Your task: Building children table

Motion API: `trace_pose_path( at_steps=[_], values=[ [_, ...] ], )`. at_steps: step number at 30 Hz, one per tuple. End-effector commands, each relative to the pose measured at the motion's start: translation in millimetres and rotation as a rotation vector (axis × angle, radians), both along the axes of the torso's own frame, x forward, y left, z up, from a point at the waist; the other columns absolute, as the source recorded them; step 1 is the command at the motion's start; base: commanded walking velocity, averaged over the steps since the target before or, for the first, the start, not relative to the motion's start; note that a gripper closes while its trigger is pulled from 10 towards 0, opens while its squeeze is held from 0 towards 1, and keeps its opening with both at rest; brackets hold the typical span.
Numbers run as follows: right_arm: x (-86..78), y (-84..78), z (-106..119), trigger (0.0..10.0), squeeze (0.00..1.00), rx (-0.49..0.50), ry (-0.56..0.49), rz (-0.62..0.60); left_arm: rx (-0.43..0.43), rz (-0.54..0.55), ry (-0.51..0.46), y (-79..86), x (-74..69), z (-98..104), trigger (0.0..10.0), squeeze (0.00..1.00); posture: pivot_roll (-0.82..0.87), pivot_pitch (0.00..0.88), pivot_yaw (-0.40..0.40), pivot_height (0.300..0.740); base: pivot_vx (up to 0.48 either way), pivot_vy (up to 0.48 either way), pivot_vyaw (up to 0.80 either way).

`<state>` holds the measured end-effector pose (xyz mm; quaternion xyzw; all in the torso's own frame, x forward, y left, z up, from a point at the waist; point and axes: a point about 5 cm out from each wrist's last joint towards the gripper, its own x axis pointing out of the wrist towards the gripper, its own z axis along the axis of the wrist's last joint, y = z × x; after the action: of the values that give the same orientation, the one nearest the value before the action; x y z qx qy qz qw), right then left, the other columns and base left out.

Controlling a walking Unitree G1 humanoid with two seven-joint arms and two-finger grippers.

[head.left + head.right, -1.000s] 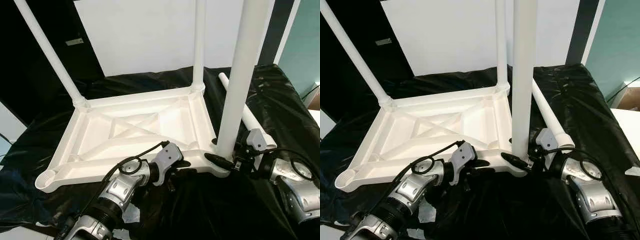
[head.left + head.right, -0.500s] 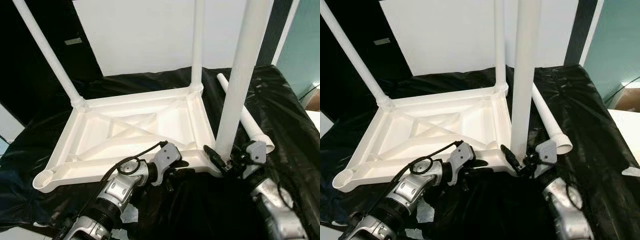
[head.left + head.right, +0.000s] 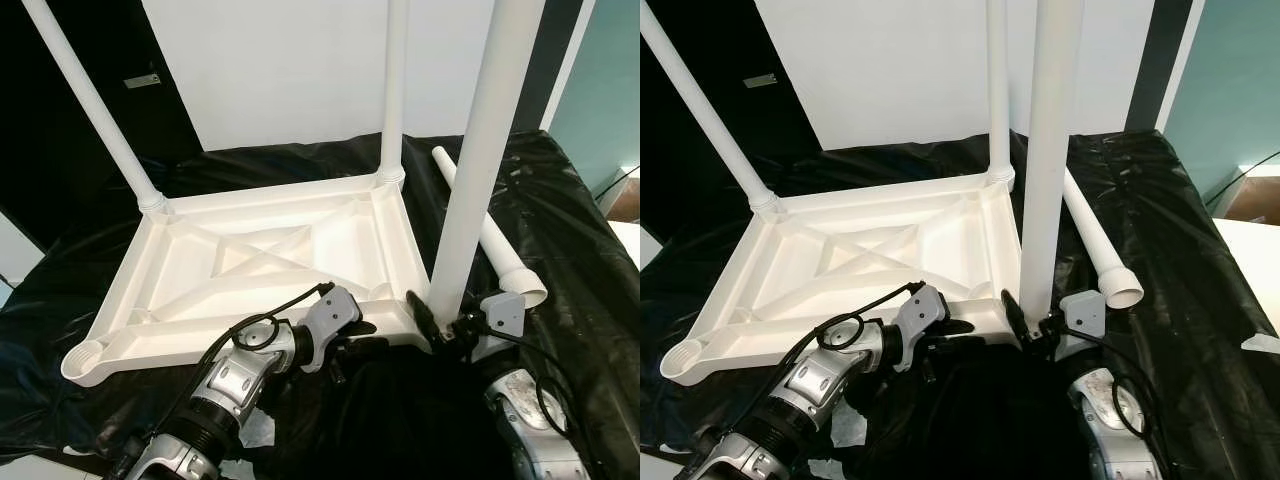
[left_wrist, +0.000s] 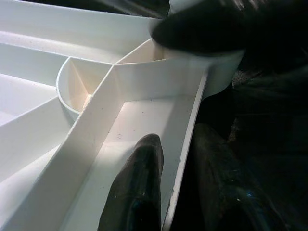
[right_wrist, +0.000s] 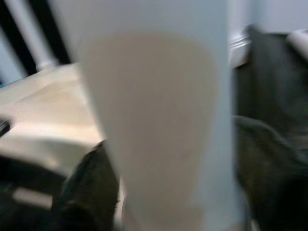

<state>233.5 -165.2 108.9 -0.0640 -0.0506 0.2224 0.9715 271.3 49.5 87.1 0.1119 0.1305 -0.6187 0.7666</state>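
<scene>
Two tools engaged | left tool pinches table rim | right tool clamps leg base | rigid, light, slippery plastic; hold low.

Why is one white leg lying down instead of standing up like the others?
The loose leg lies on the black cover beside the upside-down table, because the near left corner socket is empty. Three legs stand up; the right tool grips the nearest leg at its base.
</scene>
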Motion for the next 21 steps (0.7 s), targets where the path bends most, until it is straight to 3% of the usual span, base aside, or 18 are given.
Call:
trace_pose_path(
  at_steps=[1,2,6,8,9,10,11,20,21],
  values=[
    [5.7,4.3,4,10.0,1.00,-0.016,-0.008,0.087,0.098,-0.037,0.127,6.9,-12.6,-30,10.0,0.00,-0.07,0.000,0.107,0.740,0.000,0.000,0.00],
    [9.4,0.7,11,10.0,0.00,-0.027,-0.047,0.110,0.097,-0.038,0.126,5.7,-12.0,-29,10.0,0.00,-0.07,0.000,0.106,0.740,0.000,0.000,0.00],
    [14.0,-3.6,21,10.0,0.00,-0.042,-0.070,0.161,0.096,-0.038,0.124,4.6,-11.3,-29,10.0,0.00,-0.08,0.000,0.103,0.740,0.000,0.000,0.00],
    [20.1,-9.1,35,10.0,0.00,-0.115,-0.067,0.303,0.099,-0.039,0.114,3.0,-10.2,-29,10.0,0.00,-0.08,0.000,0.096,0.740,0.000,0.000,0.00],
    [20.7,-8.9,40,10.0,0.00,-0.161,-0.007,0.428,0.108,-0.038,0.107,3.1,-9.8,-30,10.0,0.00,-0.08,0.000,0.095,0.740,0.000,0.000,0.00],
    [20.7,-8.9,40,10.0,0.00,-0.161,-0.007,0.428,0.108,-0.038,0.107,3.1,-9.8,-30,10.0,0.00,-0.08,0.000,0.095,0.740,0.000,0.000,0.00],
    [19.7,-8.9,41,10.0,0.00,-0.192,0.052,0.505,0.109,-0.036,0.105,2.8,-9.7,-30,10.0,0.00,-0.08,0.000,0.089,0.740,0.000,0.000,0.00],
    [23.4,-18.3,31,9.6,0.00,-0.270,0.167,0.587,0.098,-0.016,0.105,3.3,-8.9,-30,10.0,0.00,-0.06,0.000,0.074,0.740,0.000,0.000,0.00],
    [23.4,-18.8,30,3.8,0.00,-0.269,0.172,0.593,0.098,-0.015,0.106,3.3,-9.0,-30,10.0,0.00,-0.06,0.000,0.074,0.740,0.000,0.000,0.00]
  ],
)
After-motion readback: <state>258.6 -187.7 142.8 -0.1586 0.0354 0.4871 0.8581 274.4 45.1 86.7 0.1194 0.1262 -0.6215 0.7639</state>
